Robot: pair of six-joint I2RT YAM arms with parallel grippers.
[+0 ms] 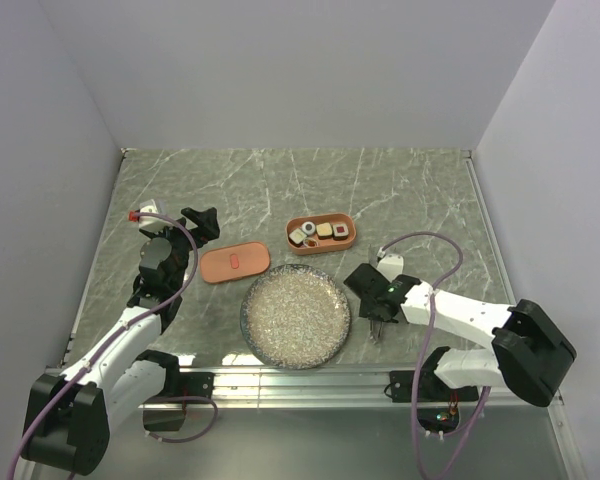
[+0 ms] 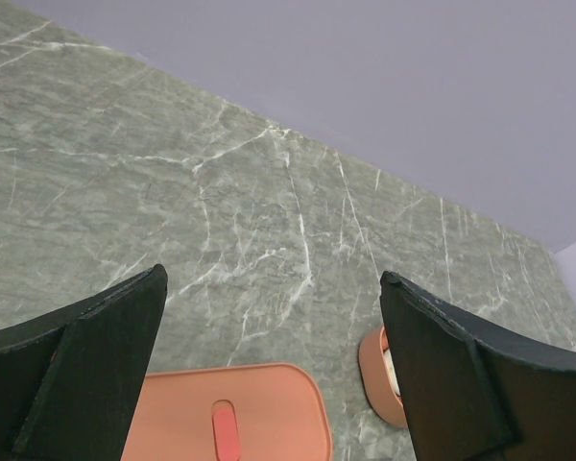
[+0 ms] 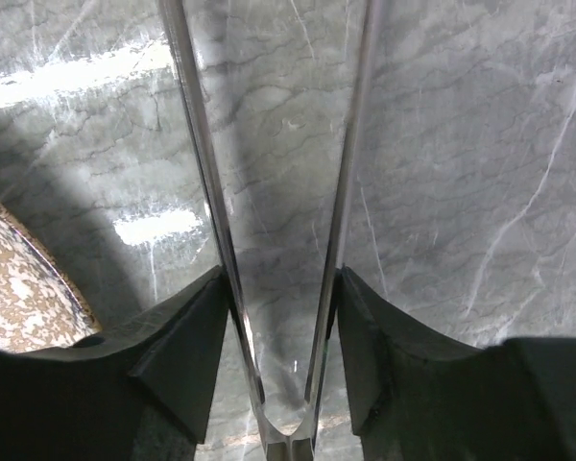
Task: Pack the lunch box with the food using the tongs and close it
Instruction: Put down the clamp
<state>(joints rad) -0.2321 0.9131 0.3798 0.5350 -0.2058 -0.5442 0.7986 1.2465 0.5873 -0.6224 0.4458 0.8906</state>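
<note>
The salmon-orange lunch box [image 1: 321,233] stands on the marble table with several pieces of food [image 1: 315,234] inside it. Its flat lid [image 1: 236,263] with a red mark lies to the left, apart from it. My left gripper [image 1: 205,222] hovers open just behind the lid. In the left wrist view the lid [image 2: 259,413] lies below the wide-open left gripper [image 2: 274,279], and the lunch box wall [image 2: 374,370] shows by the right finger. My right gripper [image 3: 280,279] is half open around the thin metal tongs [image 3: 206,173], low over the table right of the plate.
A round speckled grey plate [image 1: 295,315] sits in front of the lunch box, with no food on it; its rim [image 3: 19,288] shows at the left of the right wrist view. A metal rail [image 1: 310,375] runs along the near edge. White walls enclose the table.
</note>
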